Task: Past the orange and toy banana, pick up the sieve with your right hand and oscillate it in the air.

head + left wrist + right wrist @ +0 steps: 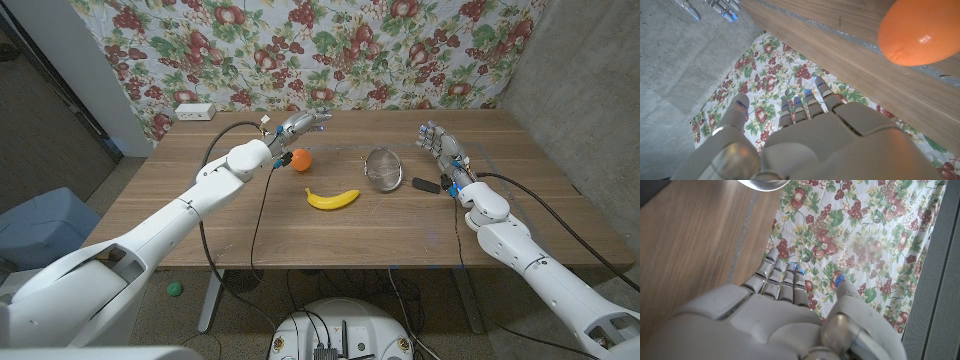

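Near the middle of the wooden table [200, 215], the sieve [383, 168] is being shown by the head view, its black handle [424, 184] directed toward the right edge. The right hand [441, 150] is being held just beside that handle, fingers apart and nothing gripped. The toy banana [332, 199] is lying nearer the front edge, the orange [300, 160] toward the left. The left hand [298, 126] is being kept just behind the orange, fingers spread and empty. The orange's glossy skin [916, 31] is being revealed close up in the left wrist view, while the sieve's metal rim [765, 184] is being caught by the right wrist view. A floral cloth [300, 50] is hanging behind the far edge.
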